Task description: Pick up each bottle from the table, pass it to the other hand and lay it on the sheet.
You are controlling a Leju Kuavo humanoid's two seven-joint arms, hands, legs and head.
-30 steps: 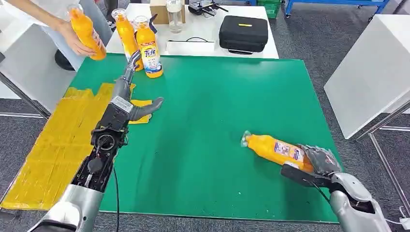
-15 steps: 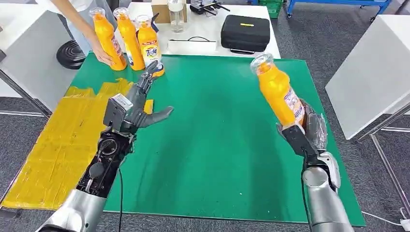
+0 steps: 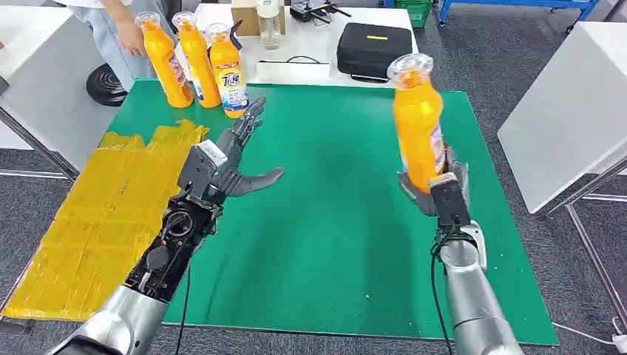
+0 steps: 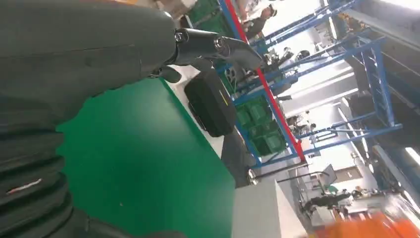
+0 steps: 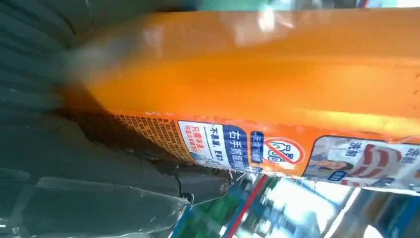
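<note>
The right hand (image 3: 436,188) grips an orange bottle (image 3: 418,126) by its lower end and holds it nearly upright in the air, cap up, above the right part of the green tabletop (image 3: 333,222). In the right wrist view the bottle's (image 5: 257,94) orange body and printed label lie close against the grey fingers (image 5: 99,163) wrapped under it.

The left hand (image 3: 236,159) is raised over the left middle of the tabletop with its fingers (image 3: 248,122) spread apart and the thumb stretched out toward the right; it holds nothing.

Three more orange bottles (image 3: 196,63) stand upright close together at the far left corner of the tabletop. The yellow sheet (image 3: 96,214) lies along the left edge, beside the left arm. A person (image 3: 118,29) stands just behind the three bottles. On a white table beyond sit a black case (image 3: 373,50) and a clear jar (image 3: 268,22).
</note>
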